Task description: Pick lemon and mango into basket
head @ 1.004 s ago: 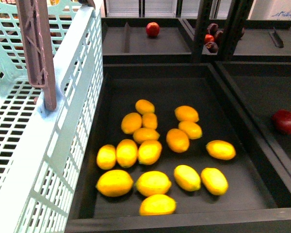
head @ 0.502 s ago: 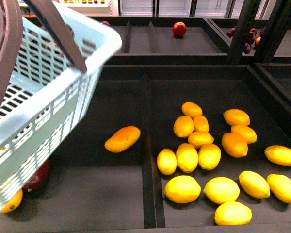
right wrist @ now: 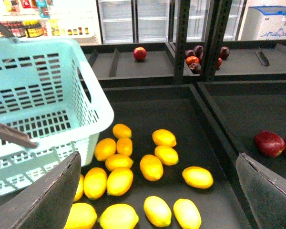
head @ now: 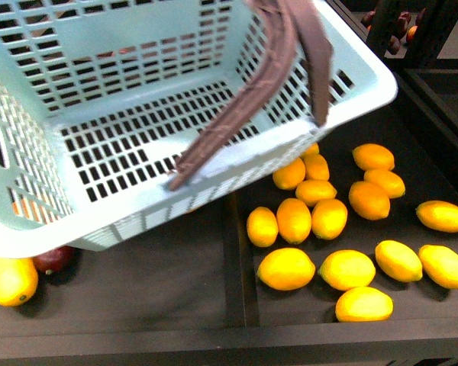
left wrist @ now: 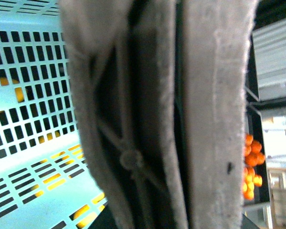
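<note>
Turquoise plastic fills most of my front view: the basket (head: pixel 240 162) hangs tilted over the black shelf, its slotted floor bare and open toward the camera. Its two brown handles (head: pixel 269 82) swing up together and run out of the top of the picture. On the left wrist camera those handles (left wrist: pixel 209 95) sit so close that they blot out nearly everything, with the basket's lattice (left wrist: pixel 33 95) behind them. The left gripper itself does not show, so I cannot tell its grip.

The right gripper (right wrist: pixel 157 162) stands wide apart with nothing between its dark fingers (right wrist: pixel 52 198), up above the lemons (right wrist: pixel 151 167) and beside the basket (right wrist: pixel 96 93).

The lemons (head: pixel 294 219) lie in a loose heap in the compartment right of the black divider (head: pixel 238 259), some touching, some apart, part of the heap hidden under the basket's corner. Left of the divider, a yellow-orange fruit (head: pixel 13 280) lies just beside a dark red fruit (head: pixel 53 259), both half under the basket. I cannot say for sure which fruit is the mango.
</note>
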Controlling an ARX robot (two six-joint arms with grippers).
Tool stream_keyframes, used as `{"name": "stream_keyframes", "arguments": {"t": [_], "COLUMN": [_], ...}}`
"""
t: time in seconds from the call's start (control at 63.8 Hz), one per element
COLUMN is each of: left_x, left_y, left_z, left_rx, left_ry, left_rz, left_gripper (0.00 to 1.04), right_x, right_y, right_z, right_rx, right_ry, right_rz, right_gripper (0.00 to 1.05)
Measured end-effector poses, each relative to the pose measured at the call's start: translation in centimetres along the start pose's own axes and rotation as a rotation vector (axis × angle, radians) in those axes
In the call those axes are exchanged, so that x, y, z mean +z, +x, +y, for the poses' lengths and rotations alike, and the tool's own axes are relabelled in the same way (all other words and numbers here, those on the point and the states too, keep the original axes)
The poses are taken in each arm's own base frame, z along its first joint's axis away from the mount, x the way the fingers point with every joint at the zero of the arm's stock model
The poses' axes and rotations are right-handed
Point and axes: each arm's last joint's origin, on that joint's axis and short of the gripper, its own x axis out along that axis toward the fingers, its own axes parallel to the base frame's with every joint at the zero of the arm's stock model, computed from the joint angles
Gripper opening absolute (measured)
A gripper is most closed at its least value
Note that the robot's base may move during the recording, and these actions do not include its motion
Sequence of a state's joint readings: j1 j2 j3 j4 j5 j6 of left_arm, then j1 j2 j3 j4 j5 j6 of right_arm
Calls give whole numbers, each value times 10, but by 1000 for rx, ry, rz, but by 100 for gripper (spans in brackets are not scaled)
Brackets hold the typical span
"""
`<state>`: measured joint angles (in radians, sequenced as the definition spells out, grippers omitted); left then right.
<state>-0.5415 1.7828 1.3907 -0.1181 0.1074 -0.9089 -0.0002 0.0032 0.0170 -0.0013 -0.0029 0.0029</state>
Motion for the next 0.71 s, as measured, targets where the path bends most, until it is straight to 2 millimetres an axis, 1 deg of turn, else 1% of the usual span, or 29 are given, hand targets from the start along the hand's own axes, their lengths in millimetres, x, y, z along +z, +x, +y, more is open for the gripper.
{"name": "stream_keyframes", "arguments": {"t": [0.11,0.204,0.298,0.58,0.612,0.643,0.674,0.706], "left_x": [-19,-28,-28,-27,-27,-27,-26,-27], "left_y": [6,3,0,0,0,0,0,0], "left_z": [-8,-13,-14,-13,-13,-12,-12,-12], "left_rx": [-18,-29,-36,-22,-22,-22,-21,-20], "left_ry": [-1,10,10,13,13,12,12,12], "left_rz": [47,50,49,31,31,32,31,31], "left_gripper": [15,15,15,15,15,15,15,15], "right_x": [0,0,0,0,-1,-1,2,6], "right_y": [0,0,0,0,1,2,9,17], "right_z": [0,0,0,0,0,-1,-5,-10], "right_rx": [0,0,0,0,29,78,100,90], "right_ry": [0,0,0,0,14,55,126,165], "right_rz": [0,0,0,0,40,126,214,249], "right_gripper": [96,96,96,96,96,96,96,96]}}
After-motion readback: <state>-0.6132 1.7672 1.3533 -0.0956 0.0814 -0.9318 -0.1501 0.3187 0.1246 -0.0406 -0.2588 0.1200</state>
